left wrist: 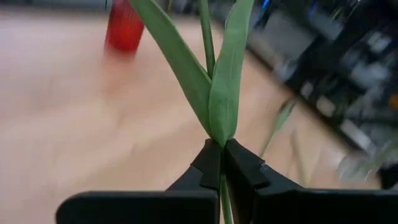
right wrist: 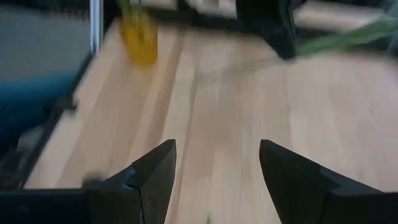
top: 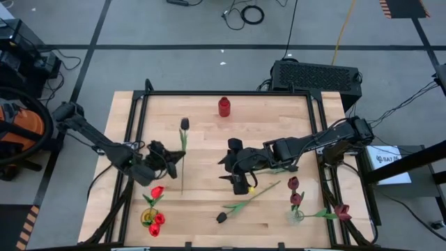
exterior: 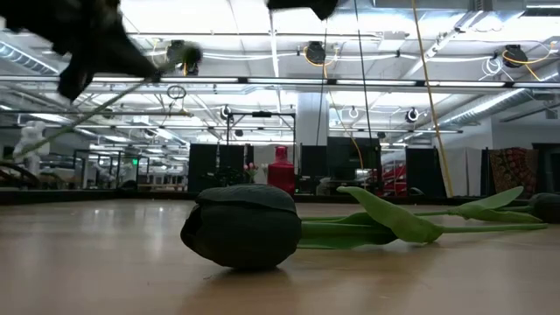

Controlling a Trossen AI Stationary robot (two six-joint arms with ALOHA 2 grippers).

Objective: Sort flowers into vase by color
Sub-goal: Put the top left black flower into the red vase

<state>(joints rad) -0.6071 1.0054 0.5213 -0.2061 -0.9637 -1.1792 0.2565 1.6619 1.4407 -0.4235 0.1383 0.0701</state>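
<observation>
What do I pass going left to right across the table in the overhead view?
Yellow vase of red tulips → left gripper clamped on the black tulip's green stem → red vase → right gripper, open → clear vase with maroon tulips.

A pale wooden table top [top: 209,150] with a black metal frame along its edges sits on a grey floor [top: 174,28] crossed by dark tape lines; a black ribbed box [top: 315,75] stands just beyond the table's far right corner; coiled black cables [top: 244,14] lie on the floor farther off; an orange-and-black object [top: 17,129] sits off the table's left side; a white labelled sheet [top: 385,157] rests to the right.
</observation>
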